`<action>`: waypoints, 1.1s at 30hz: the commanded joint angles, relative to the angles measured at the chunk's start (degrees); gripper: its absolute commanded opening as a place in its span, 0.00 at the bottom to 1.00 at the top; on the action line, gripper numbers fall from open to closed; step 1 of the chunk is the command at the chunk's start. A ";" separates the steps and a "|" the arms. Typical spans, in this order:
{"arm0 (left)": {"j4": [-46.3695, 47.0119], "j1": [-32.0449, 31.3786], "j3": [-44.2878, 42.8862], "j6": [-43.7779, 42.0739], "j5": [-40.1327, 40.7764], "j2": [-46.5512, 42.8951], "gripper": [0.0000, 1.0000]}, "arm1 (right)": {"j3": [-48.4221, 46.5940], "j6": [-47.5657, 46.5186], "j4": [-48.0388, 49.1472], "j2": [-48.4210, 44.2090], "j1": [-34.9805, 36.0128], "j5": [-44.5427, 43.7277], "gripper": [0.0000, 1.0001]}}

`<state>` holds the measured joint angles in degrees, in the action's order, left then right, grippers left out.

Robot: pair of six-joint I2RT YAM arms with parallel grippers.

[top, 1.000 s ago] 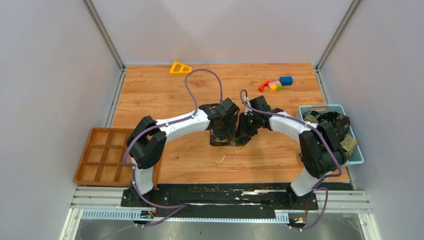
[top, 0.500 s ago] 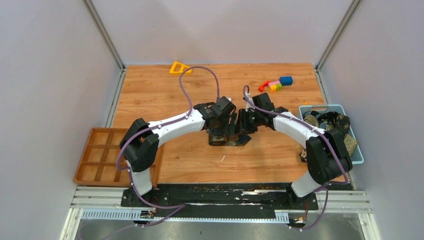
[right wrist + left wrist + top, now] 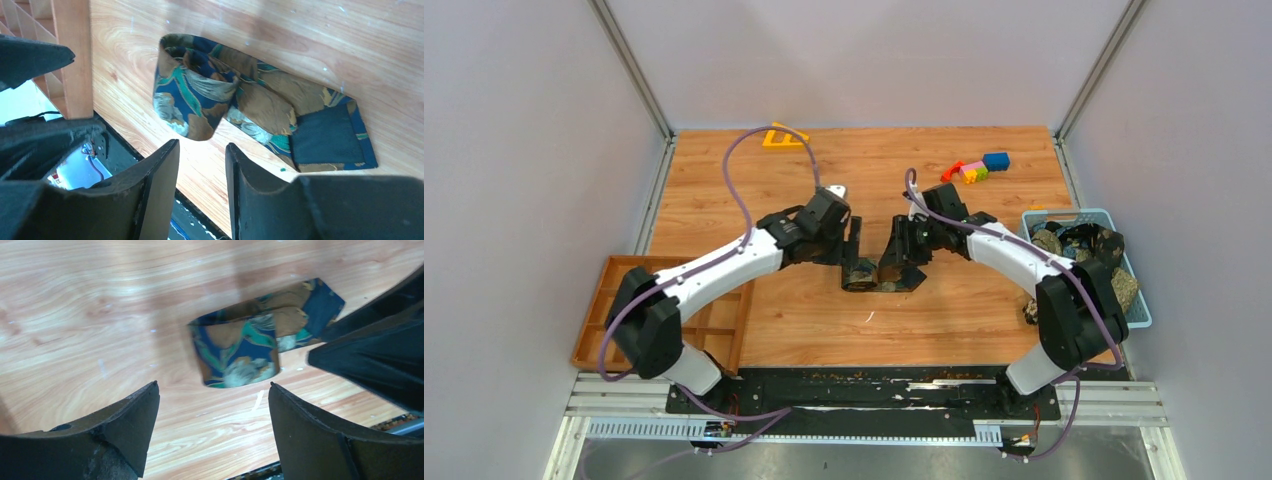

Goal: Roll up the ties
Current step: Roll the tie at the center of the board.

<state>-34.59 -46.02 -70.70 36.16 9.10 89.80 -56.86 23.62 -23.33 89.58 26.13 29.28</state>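
Light was bright and even from overhead, soft blurred shadows lay at the middle of the table (image 3: 724,170), the tie (image 3: 235,355) was sharp in the right wrist view but blurred in the left, near fingers (image 3: 310,440) read dark and soft (almost featureless), pale glare washed the wood grain.

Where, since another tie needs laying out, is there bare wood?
Bare: far centre between the yellow triangle and the toy blocks; left side beyond the wooden tray; the near strip between the rolled tie and the black rail. Crowded: the middle, where left pincer and right pincer flank that tie, and the right edge by the blue basket.
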 commanded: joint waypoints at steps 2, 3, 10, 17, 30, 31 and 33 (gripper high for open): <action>7.66 5.23 10.34 -3.65 -3.74 -8.49 0.88 | -4.05 1.90 2.22 1.09 1.54 0.43 0.41; 9.72 5.91 12.13 -3.97 -5.43 -9.32 0.88 | -4.31 2.17 2.50 1.58 1.78 0.36 0.40; 20.85 8.61 19.15 -4.13 -13.50 -9.58 0.88 | -6.41 2.86 2.99 6.22 3.64 -1.15 0.37; 27.53 9.53 21.57 -3.22 -18.24 -6.09 0.88 | -5.93 2.73 4.06 9.35 4.16 -2.17 0.32; 33.23 9.70 21.74 -1.76 -23.73 1.95 0.85 | -4.36 0.89 3.86 11.88 4.10 -4.68 0.25; 33.79 9.76 21.66 -1.42 -24.34 2.70 0.85 | -4.27 0.79 3.98 12.02 4.03 -4.59 0.25; 34.32 9.75 21.49 -0.56 -25.33 4.03 0.84 | -4.18 0.69 4.00 12.09 3.97 -4.58 0.25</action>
<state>-4.43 -36.60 -49.32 34.15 -13.02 91.96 -61.23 25.39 -21.52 100.42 30.04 26.83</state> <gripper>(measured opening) 0.850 0.253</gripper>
